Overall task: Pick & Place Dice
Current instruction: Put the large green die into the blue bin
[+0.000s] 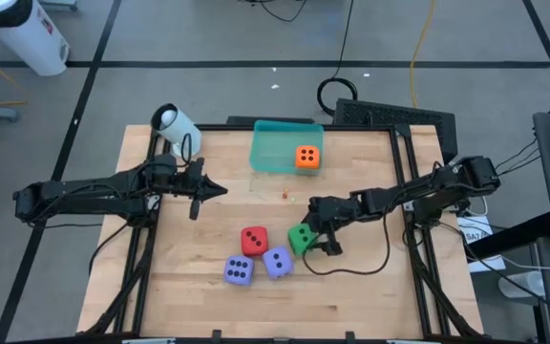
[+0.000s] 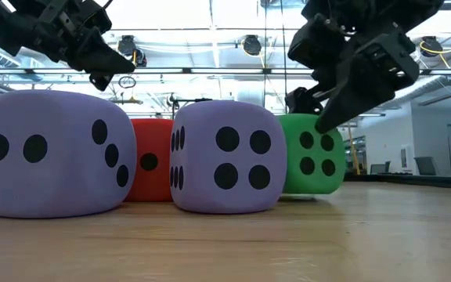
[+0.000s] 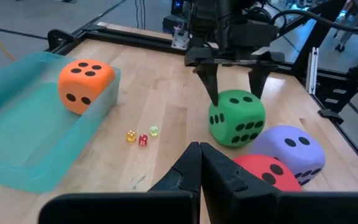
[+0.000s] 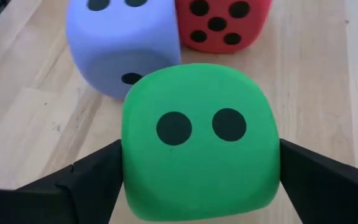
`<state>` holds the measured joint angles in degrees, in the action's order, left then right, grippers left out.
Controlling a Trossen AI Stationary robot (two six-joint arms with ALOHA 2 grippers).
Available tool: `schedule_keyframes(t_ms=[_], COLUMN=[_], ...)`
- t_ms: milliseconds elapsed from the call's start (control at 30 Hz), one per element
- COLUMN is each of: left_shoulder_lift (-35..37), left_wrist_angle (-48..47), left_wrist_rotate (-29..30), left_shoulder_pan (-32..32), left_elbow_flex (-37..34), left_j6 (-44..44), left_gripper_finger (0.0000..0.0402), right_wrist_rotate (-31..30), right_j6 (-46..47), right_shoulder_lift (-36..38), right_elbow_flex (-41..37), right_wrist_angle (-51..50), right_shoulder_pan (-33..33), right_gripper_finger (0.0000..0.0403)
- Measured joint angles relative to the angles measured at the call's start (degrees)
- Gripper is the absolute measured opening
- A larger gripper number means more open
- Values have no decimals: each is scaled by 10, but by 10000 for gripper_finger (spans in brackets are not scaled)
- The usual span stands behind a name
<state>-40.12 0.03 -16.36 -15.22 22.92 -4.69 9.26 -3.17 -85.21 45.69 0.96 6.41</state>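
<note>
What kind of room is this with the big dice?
Probably a robot lab or workshop. A wooden table sits on a grey floor with taped lines, cables trail across it, and ceiling lights and desks show behind the dice.

Inventory: dice, tray, small dice, grippers

Large soft dice, 5: red (image 1: 254, 240), green (image 1: 301, 238), orange (image 1: 306, 158), purple-blue ×2 (image 1: 238, 270) (image 1: 277, 262). Teal tray (image 1: 273, 149), 1. Tiny dice (image 3: 142, 136), 3: yellow, red, green. Grippers, 2: left (image 1: 220, 191), right (image 1: 319, 233).

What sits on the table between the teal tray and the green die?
Three tiny dice, yellow, red and yellow-green, lie on bare wood between the teal tray and the green die; the left wrist view shows them best.
</note>
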Motion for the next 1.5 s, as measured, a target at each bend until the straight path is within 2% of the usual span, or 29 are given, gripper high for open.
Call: schedule_keyframes(t_ms=[133, 300, 467, 500, 667, 867, 1033, 1267, 1500], left_shoulder_lift=[0, 0, 0, 0, 0, 0, 0, -22, -80], left_wrist_angle=[-3, -3, 2, 2, 1, 2, 2, 46, 97], left_wrist_rotate=[0, 0, 0, 0, 0, 0, 19, 125, 109], left_shoulder_pan=[0, 0, 0, 0, 0, 0, 0, 0, 0], left_elbow_flex=[0, 0, 0, 0, 0, 0, 0, 0, 0], left_j6=[-2, -5, -1, -1, 1, 1, 5, -21, -52], left_gripper_finger=[8, 8, 8, 8, 8, 8, 8, 8, 8], right_wrist_rotate=[-1, -8, -138, -143, -86, -14, 36, 68, 73], right_j6=[-7, -17, -50, -61, -80, -89, -114, -156, -213], right_shoulder_lift=[23, 87, 178, 191, 226, 195, 141, 57, 13], right_elbow_flex=[0, 0, 0, 0, 7, 7, 7, 24, 81], right_wrist_angle=[1, 0, 25, 30, 32, 47, 56, 85, 81], right_shoulder_pan=[-8, -45, -112, -132, -260, -393, -461, -502, -510], right_gripper_finger=[357, 359, 360, 360, 361, 361, 361, 361, 361])
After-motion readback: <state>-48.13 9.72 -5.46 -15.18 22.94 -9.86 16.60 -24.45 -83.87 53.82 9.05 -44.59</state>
